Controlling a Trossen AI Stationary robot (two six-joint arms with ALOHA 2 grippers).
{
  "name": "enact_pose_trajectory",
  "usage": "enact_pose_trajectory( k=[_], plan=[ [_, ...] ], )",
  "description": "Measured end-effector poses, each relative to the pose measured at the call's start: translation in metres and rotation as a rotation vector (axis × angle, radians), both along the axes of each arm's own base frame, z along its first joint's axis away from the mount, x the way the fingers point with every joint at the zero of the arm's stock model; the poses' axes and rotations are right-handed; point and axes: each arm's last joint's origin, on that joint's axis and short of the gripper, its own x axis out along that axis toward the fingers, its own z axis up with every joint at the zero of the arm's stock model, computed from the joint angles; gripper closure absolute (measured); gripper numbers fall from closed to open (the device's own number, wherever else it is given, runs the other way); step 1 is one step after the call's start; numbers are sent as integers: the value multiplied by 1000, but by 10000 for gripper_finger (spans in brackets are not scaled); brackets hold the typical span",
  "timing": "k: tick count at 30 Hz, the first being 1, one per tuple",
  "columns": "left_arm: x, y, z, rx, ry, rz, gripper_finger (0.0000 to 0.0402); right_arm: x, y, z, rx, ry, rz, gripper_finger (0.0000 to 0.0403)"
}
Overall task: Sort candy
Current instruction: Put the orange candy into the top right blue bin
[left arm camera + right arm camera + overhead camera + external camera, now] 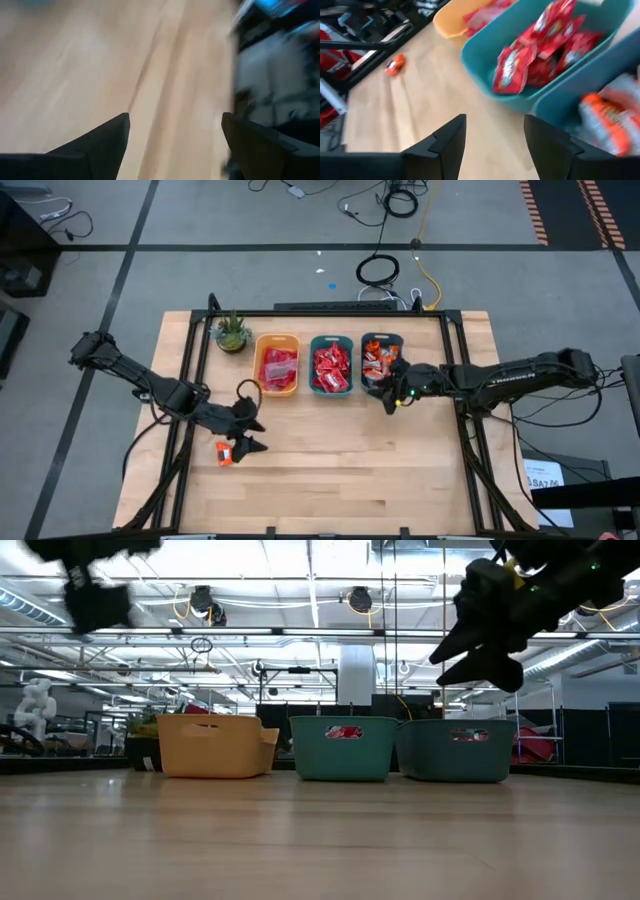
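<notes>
Three bins stand in a row at the table's far side: a yellow bin (277,365) with pinkish-red packets, a middle teal bin (331,366) with red packets (540,50), and a right teal bin (380,358) with orange pieces (607,120). One orange candy (224,453) lies alone on the wood at the near left, also in the right wrist view (395,64). My left gripper (255,436) hovers open just right of it, nothing between its fingers (175,130). My right gripper (388,388) hangs open at the right teal bin's near end, holding nothing (495,130).
A small potted plant (232,332) stands left of the yellow bin at the far left corner. Bare wood (350,470) stretches across the table's middle and near half. A black frame rail (330,312) runs along the far edge behind the bins.
</notes>
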Motion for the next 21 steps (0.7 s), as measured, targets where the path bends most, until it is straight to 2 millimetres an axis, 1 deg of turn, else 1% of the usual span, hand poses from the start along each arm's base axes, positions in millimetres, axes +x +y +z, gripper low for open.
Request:
enact_pose_trajectory(
  k=[2, 5, 8, 11, 15, 18, 21],
  plan=[
    [-10, 2, -11, 3, 159, 19, 75, 2, 8, -3, 44, 7, 7, 214],
    [-30, 7, -25, 51, 409, 95, 75, 5, 20, -10, 77, 30, -7, 217],
    [-46, 9, -31, 65, 565, 195, 75, 10, 33, -15, 77, 17, -26, 217],
    [-53, 7, -32, 30, 623, 306, 75, 17, 47, -18, 59, -26, -22, 218],
    [-58, 2, -36, -75, 655, 466, 75, 25, 60, -23, 36, -69, -17, 218],
    [-63, -1, -44, -135, 700, 583, 75, 27, 65, -28, 39, -66, -10, 218],
    [-68, -8, -56, -203, 791, 621, 75, 28, 68, -32, 48, -53, -9, 218]
  ],
)
